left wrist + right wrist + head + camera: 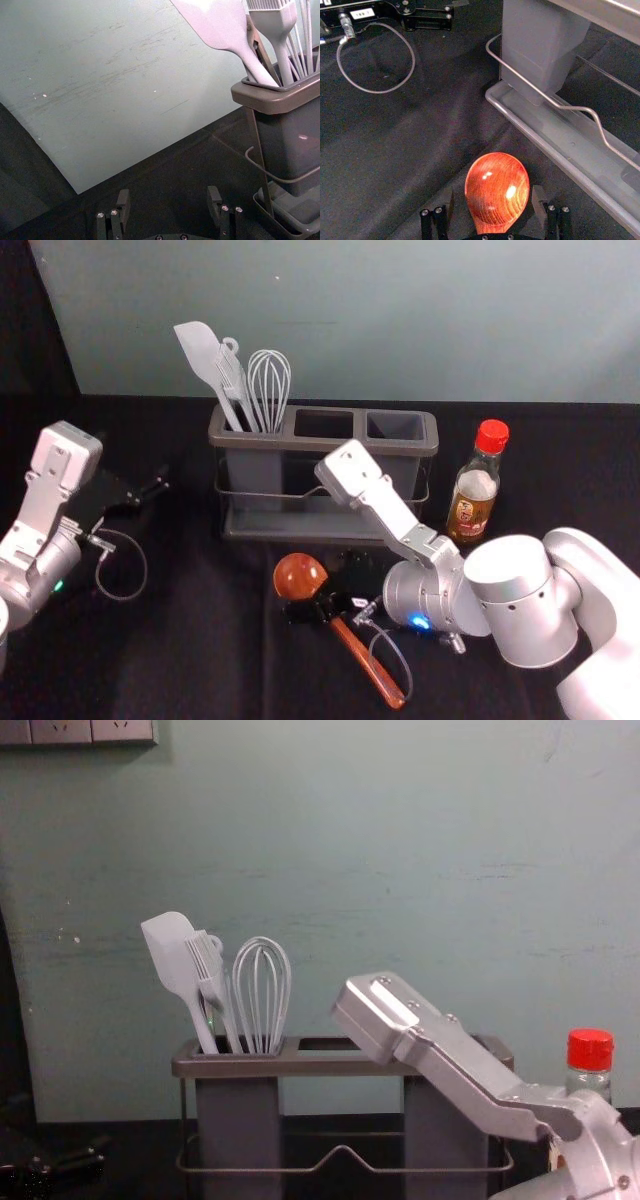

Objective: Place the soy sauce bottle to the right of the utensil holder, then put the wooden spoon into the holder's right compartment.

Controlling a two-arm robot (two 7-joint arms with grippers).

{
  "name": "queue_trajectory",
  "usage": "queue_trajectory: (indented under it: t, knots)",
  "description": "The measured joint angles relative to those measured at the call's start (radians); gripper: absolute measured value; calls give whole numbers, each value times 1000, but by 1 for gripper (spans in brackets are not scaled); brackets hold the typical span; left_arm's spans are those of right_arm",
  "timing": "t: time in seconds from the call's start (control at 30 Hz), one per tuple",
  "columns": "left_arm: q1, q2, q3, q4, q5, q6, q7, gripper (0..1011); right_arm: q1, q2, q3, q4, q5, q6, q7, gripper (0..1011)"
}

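three compartments divide the utensil holder (250, 441) in the head view; the left one carries the spatula (200, 350), brush (233, 380) and whisk (268, 390). the soy sauce bottle (473, 502) is positioned upright to the right of the holder. the wooden spoon (298, 575) lies in front of it, bowl toward the holder. the right gripper (318, 592) is located at the spoon. the left gripper (140, 492) is located left of the holder.

left wrist view: the left gripper (168, 192) is released, fingers spread, nothing between them.

right wrist view: the right gripper (492, 192) is released; its fingers straddle the spoon bowl, with a gap on each side.

chest view: the right arm (450, 1065) partly covers the holder and the bottle.
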Motion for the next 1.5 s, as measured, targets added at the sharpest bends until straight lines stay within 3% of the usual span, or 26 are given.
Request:
queue_trajectory:
  t: [1.5]
  knots:
    - [0,0,0,0,0,0,0,1005,22,-74,5,93,-124,-43,59,1003]
